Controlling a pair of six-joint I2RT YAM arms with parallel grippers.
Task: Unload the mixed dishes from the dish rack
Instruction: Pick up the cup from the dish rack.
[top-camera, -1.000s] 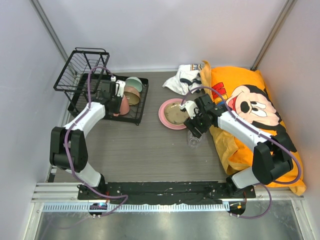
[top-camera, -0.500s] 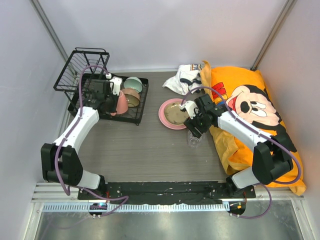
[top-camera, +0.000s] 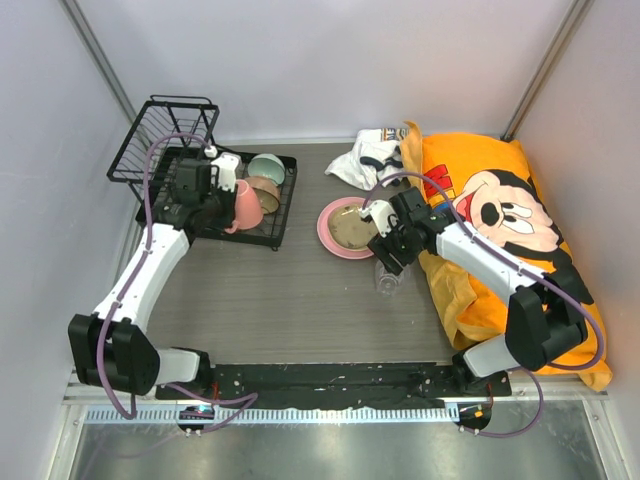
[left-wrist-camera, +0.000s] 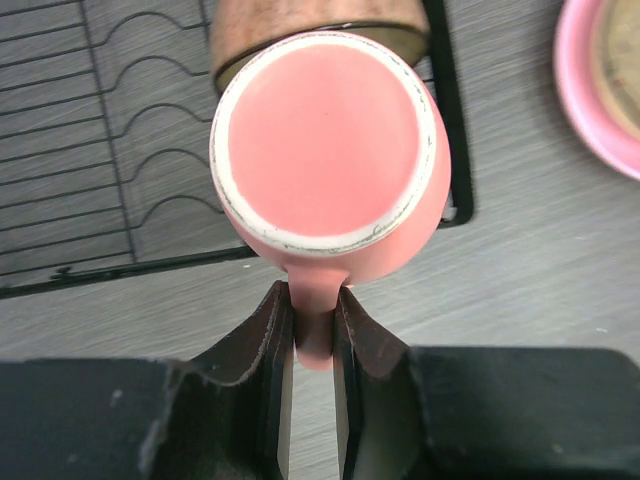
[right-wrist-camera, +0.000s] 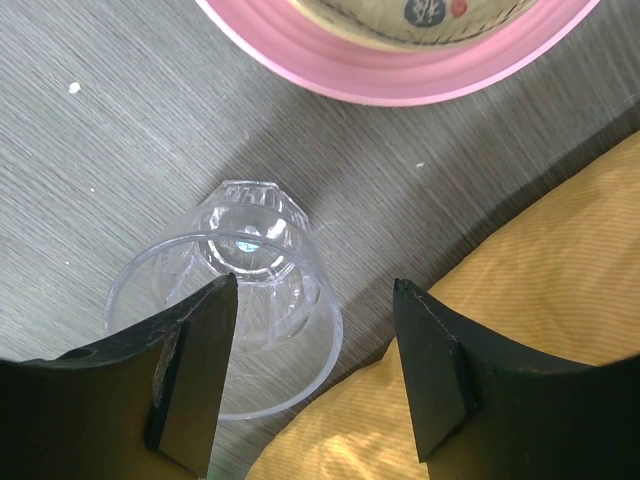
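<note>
My left gripper (left-wrist-camera: 312, 330) is shut on the handle of the pink mug (left-wrist-camera: 325, 140) and holds it bottom-up over the front edge of the black wire dish rack (left-wrist-camera: 100, 150). In the top view the mug (top-camera: 243, 205) hangs at the rack's lower tray (top-camera: 283, 215). A mint-green bowl (top-camera: 267, 165) and a brownish bowl (top-camera: 264, 192) sit in the rack. The pink plate (top-camera: 330, 228) lies on the table with the tan dish (top-camera: 352, 230) on it. My right gripper (right-wrist-camera: 315, 370) is open just above the clear glass cup (right-wrist-camera: 240, 300), which stands by its left finger.
An orange Mickey Mouse pillow (top-camera: 500, 220) fills the right side and touches the cup's area (right-wrist-camera: 520, 300). A white cloth (top-camera: 365, 155) lies at the back. The rack's raised basket (top-camera: 165, 130) stands at the far left, by the wall.
My left arm has drawn back to the left with the pink mug in its grip, lifting it from among the bowls. The right arm has barely moved.
</note>
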